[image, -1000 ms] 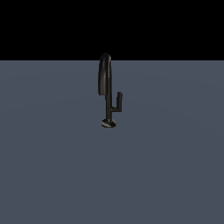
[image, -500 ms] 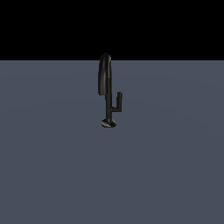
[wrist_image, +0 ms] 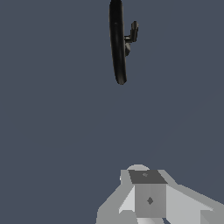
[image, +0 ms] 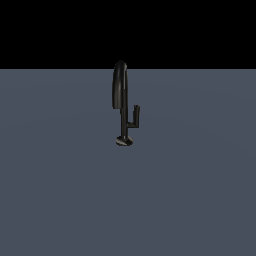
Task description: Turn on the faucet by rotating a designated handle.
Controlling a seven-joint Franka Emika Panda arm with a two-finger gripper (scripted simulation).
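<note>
In the exterior view the faucet [image: 121, 102] is standing upright on the grey surface [image: 60, 190], well short of its far edge; the handle [image: 134, 118] is branching off the stem toward the exterior view's right, its rod tip pointing up; no arm is showing here. In the wrist view the gripper [wrist_image: 148, 197] is hovering well apart from the faucet [wrist_image: 117, 43] and handle [wrist_image: 132, 34]; whether the fingers are apart or together cannot be told; an approach risks striking the spout, since the thin lever is sitting just beside it.
</note>
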